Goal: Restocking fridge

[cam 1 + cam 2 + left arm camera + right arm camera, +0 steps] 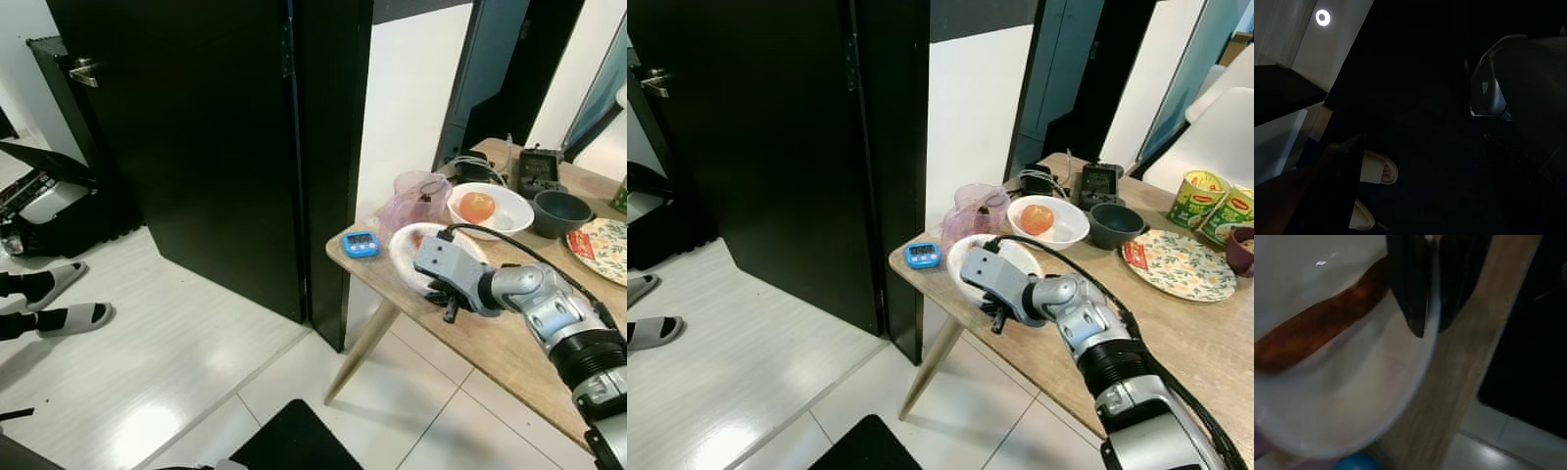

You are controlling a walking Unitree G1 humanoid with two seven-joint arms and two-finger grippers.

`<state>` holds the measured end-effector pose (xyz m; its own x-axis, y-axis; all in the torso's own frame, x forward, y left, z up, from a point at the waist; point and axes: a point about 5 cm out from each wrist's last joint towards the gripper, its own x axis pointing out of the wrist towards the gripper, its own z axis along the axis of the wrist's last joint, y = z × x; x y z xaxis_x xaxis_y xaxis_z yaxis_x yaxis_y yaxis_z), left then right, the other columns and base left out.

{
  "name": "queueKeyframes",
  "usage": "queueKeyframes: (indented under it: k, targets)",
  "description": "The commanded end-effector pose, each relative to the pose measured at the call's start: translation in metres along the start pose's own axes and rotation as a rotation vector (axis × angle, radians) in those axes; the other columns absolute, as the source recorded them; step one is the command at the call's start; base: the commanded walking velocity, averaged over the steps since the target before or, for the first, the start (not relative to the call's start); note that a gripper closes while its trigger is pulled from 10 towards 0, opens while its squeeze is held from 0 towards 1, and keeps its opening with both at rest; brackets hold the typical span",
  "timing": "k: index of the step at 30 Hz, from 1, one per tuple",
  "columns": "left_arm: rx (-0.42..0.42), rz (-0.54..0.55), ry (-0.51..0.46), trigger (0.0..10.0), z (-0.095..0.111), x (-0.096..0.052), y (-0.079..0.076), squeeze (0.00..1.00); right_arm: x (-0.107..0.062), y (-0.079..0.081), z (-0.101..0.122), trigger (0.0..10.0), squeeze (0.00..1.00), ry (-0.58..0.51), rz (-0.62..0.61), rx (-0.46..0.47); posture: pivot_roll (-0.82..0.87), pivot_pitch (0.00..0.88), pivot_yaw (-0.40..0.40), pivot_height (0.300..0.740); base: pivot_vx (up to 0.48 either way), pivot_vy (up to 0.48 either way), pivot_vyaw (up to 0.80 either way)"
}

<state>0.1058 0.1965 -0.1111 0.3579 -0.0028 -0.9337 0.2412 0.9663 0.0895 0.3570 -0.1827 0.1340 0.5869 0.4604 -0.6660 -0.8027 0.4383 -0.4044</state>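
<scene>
Right gripper [449, 297], nearest the lens at the lower right of the left eye view, reached across the wooden table [490, 343] to the white bowl [409, 257] at the table's near edge, apparently to lift it for the fridge run. Behind the bowl, toward the upper right, stood a pink jug [419, 199], a white bowl [509, 217] with a tomato [477, 207], and a dark bowl [560, 212]; a blue timer [361, 244] lay just beside the bowl on its left. A black door [196, 127] filled the upper left; a person's slippered feet [59, 299] stood at the left edge.

Right eye view: same layout, plus a patterned plate [1181, 266] and two green tins [1215, 204] at the right.

Left wrist view: mostly dark. A pale slipper [1378, 169] could be made out at lower centre. Left arm hung idle.

Right wrist view: black fingers [1408, 289] straddled the bowl's rim, one above and one below, pinched onto it. A brown strip of food [1322, 328] lay in the bowl, so a level carry seemed wise.
</scene>
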Motion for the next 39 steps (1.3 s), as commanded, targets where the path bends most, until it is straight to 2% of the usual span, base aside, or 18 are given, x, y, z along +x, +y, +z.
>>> queueKeyframes:
  k: [1,13,14,15,16,17,18,19,20,21,22,30,32,33,34,36,37,39]
  targets:
    - [-0.015,-0.072,-0.012,10.0,0.003,0.002,-0.022,0.0,0.003,0.006,-0.004,0.0,0.0,0.032,0.031,-0.007,0.04,0.0,-0.054,0.74,0.0,0.0,0.0]
    - [-0.012,-0.071,-0.012,10.0,0.003,0.002,-0.022,0.0,-0.006,0.003,-0.003,0.0,0.0,0.016,0.047,-0.054,0.04,0.0,-0.052,0.74,0.0,0.0,0.0]
    - [-0.012,-0.071,-0.013,10.0,0.003,0.002,-0.022,0.0,-0.009,0.004,-0.001,0.9,0.0,-0.011,0.066,-0.081,0.04,0.0,-0.05,0.74,0.0,0.0,0.0]
    - [-0.012,-0.072,-0.015,10.0,0.003,0.002,-0.022,0.0,-0.013,0.006,0.0,2.4,0.0,-0.043,0.091,-0.1,0.05,0.0,-0.05,0.74,0.0,0.0,0.0]
    - [-0.013,-0.073,-0.017,10.0,0.003,0.002,-0.022,0.0,-0.016,0.008,0.001,3.3,0.0,-0.076,0.115,-0.124,0.05,0.0,-0.051,0.74,0.0,0.0,0.0]
    - [-0.01,-0.073,-0.018,10.0,0.004,0.002,-0.022,0.0,-0.02,0.01,0.002,5.6,0.0,-0.105,0.145,-0.126,0.05,0.0,-0.05,0.74,0.0,0.0,0.0]
    - [-0.01,-0.073,-0.018,10.0,0.004,0.002,-0.022,0.0,-0.02,0.01,0.002,5.6,0.0,-0.105,0.145,-0.126,0.05,0.0,-0.05,0.74,0.0,0.0,0.0]
    - [-0.01,-0.073,-0.02,10.0,0.004,0.002,-0.022,0.0,-0.024,0.013,0.003,10.0,0.0,-0.142,0.178,-0.131,0.05,0.0,-0.05,0.74,0.0,0.0,0.0]
    - [-0.004,-0.07,-0.021,10.0,0.004,0.002,-0.022,0.0,-0.033,0.016,0.006,10.0,0.0,-0.208,0.231,-0.119,0.05,0.0,-0.049,0.74,0.0,0.0,0.0]
    - [-0.004,-0.07,-0.021,10.0,0.004,0.002,-0.022,0.0,-0.033,0.016,0.006,10.0,0.0,-0.208,0.231,-0.119,0.05,0.0,-0.049,0.74,0.0,0.0,0.0]
    - [0.001,-0.067,-0.02,10.0,0.004,0.002,-0.022,0.0,-0.04,0.017,0.009,10.0,0.0,-0.253,0.253,-0.12,0.05,0.0,-0.048,0.74,0.0,0.0,0.0]
    - [0.007,-0.062,-0.017,10.0,0.004,0.002,-0.021,0.0,-0.056,0.026,0.019,10.0,0.0,-0.357,0.339,-0.14,0.04,0.0,-0.045,0.74,0.0,0.0,0.0]
    - [0.013,-0.058,-0.016,10.0,0.004,0.002,-0.02,0.0,-0.061,0.038,0.026,10.0,0.0,-0.404,0.413,-0.164,0.04,0.0,-0.043,0.74,0.0,0.0,0.0]
    - [0.013,-0.058,-0.016,10.0,0.004,0.002,-0.02,0.0,-0.061,0.038,0.026,10.0,0.0,-0.404,0.413,-0.164,0.04,0.0,-0.043,0.74,0.0,0.0,0.0]
    - [0.017,-0.051,-0.013,10.0,0.004,0.002,-0.02,0.0,-0.064,0.05,0.031,10.0,0.0,-0.425,0.48,-0.187,0.04,0.0,-0.043,0.74,0.0,0.0,0.0]
    - [0.017,-0.051,-0.013,10.0,0.004,0.002,-0.02,0.0,-0.064,0.05,0.031,10.0,0.0,-0.425,0.48,-0.187,0.04,0.0,-0.043,0.74,0.0,0.0,0.0]
    - [0.022,-0.043,-0.011,10.0,0.004,0.002,-0.019,0.0,-0.066,0.059,0.035,10.0,0.0,-0.431,0.518,-0.216,0.04,0.0,-0.042,0.74,0.0,0.0,0.0]
    - [0.025,-0.04,-0.01,10.0,0.004,0.002,-0.019,0.0,-0.066,0.061,0.036,10.0,0.0,-0.431,0.527,-0.227,0.04,0.0,-0.042,0.74,0.0,0.0,0.0]
